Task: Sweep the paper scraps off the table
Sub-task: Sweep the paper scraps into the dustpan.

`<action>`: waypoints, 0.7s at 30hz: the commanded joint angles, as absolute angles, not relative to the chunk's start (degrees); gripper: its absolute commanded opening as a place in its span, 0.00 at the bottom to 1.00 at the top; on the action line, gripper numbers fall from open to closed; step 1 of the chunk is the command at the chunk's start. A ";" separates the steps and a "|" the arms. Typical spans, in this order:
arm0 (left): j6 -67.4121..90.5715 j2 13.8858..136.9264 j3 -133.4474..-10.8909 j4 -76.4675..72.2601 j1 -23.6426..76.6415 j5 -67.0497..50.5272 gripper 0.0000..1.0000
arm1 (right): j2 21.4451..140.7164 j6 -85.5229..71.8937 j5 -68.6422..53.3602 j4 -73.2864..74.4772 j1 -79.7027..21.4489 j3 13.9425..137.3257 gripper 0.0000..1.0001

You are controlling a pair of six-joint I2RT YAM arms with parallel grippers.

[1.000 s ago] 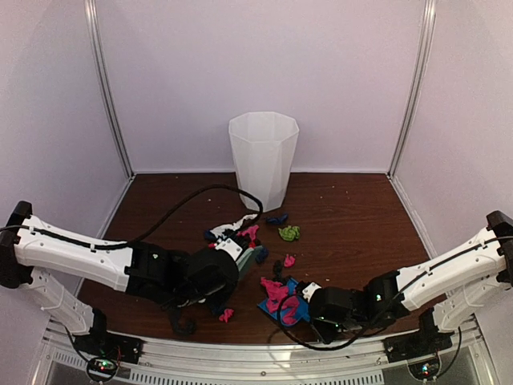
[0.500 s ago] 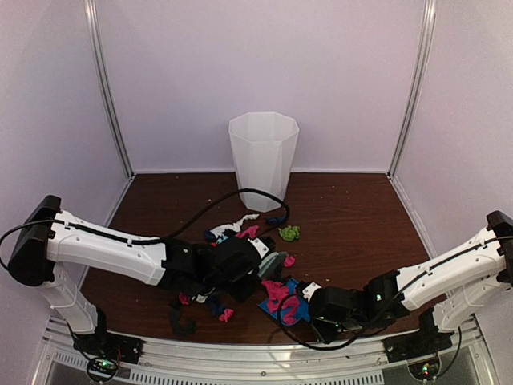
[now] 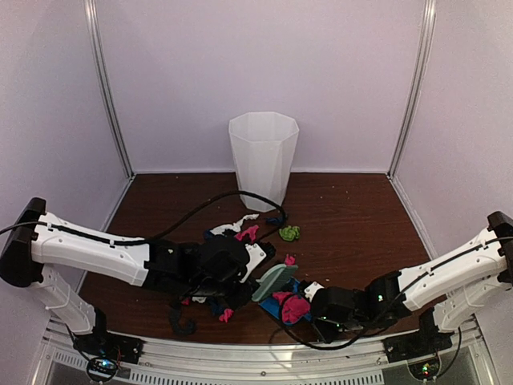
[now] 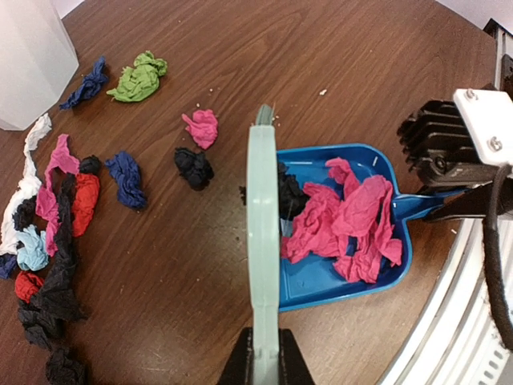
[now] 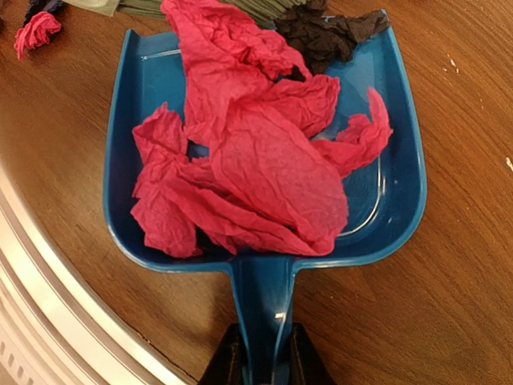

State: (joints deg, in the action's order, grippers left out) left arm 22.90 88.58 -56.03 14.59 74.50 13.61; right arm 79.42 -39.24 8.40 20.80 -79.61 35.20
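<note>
The left pincer (image 4: 264, 357) is clenched on the handle of the smooth mint-green brush (image 4: 262, 241). The right pincer (image 5: 260, 357) grasps the glossy blue plastic dustpan (image 5: 405, 184) by its handle. Crinkled pink and black paper scraps (image 5: 256, 160) fill the pan at the right pincer's 12 o'clock. Loose wads (image 4: 128, 176) dot the wood-grain bench (image 4: 240, 64) at the brush's 9 to 11 o'clock.

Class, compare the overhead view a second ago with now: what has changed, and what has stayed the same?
The left gripper, shut on the brush, swept right to the mouth of the dustpan, bunching the pink paper further in. The right gripper kept hold of the dustpan handle; the bin and green scrap stayed put.
</note>
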 commanded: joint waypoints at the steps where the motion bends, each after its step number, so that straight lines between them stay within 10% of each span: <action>1: 23.55 86.02 -55.20 13.28 75.83 10.86 0.00 | 78.54 -40.25 10.85 20.12 -79.10 33.17 0.00; 21: 27.72 82.94 -55.63 20.62 78.87 20.12 0.00 | 78.03 -39.51 15.85 8.09 -79.10 28.42 0.00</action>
